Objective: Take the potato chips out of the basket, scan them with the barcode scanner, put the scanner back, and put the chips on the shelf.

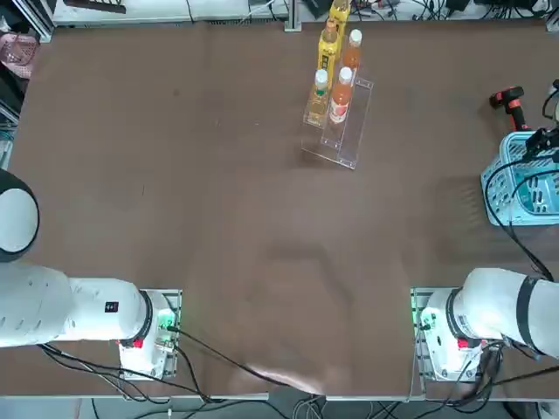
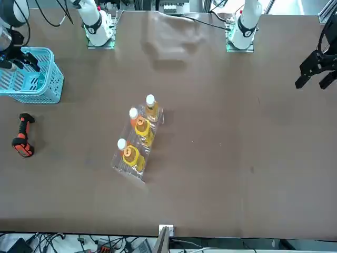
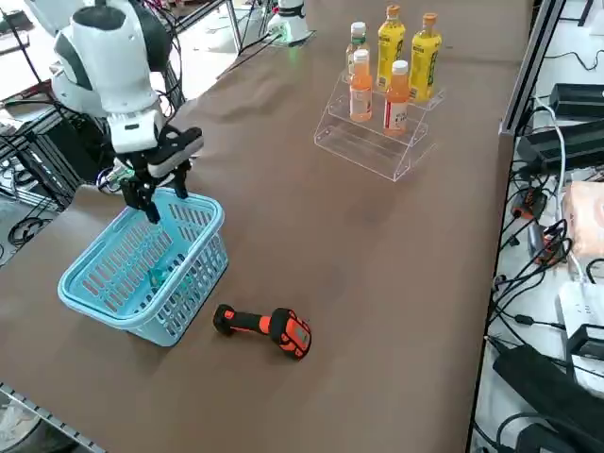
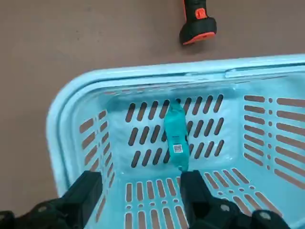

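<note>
Brown tabletop (image 3: 377, 283) fills nearly every view. Nearest us in the right side view, at lower centre, we see the barcode scanner (image 3: 267, 327) lying on its side, just beside the basket (image 3: 142, 269) at lower left. We find the potato chips (image 4: 176, 140) leaning against the basket's side wall. Above the basket's rim hangs the right gripper (image 3: 159, 191), its fingers (image 4: 193, 191) spread wide and empty. Farthest, at upper centre, the shelf (image 3: 373, 132) carries orange and yellow bottles (image 3: 392, 42).
</note>
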